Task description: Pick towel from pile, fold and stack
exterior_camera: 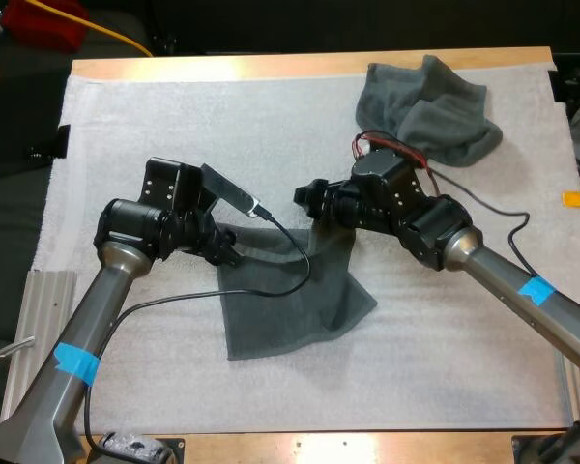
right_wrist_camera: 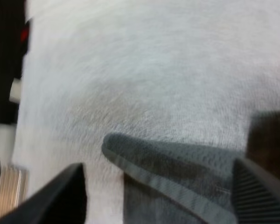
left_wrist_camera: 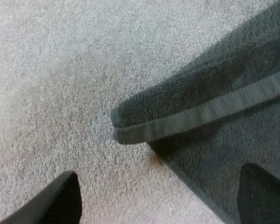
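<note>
From above, the left gripper (exterior_camera: 229, 249) and right gripper (exterior_camera: 307, 201) sit at the spread towel's (exterior_camera: 290, 300) two far corners; the crumpled towel (exterior_camera: 430, 111) lies well beyond the right gripper. Left wrist: fingers (left_wrist_camera: 56, 200) wide apart, a doubled-over hemmed corner (left_wrist_camera: 177, 116) just ahead, between them. Right wrist: fingers (right_wrist_camera: 60, 196) wide too, a corner between them, seemingly unpinched. Closing now may catch one layer only, letting the fold skew.

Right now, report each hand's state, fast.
Left hand: open, over the spread towel's corner.
Right hand: open, over another corner of it.
</note>
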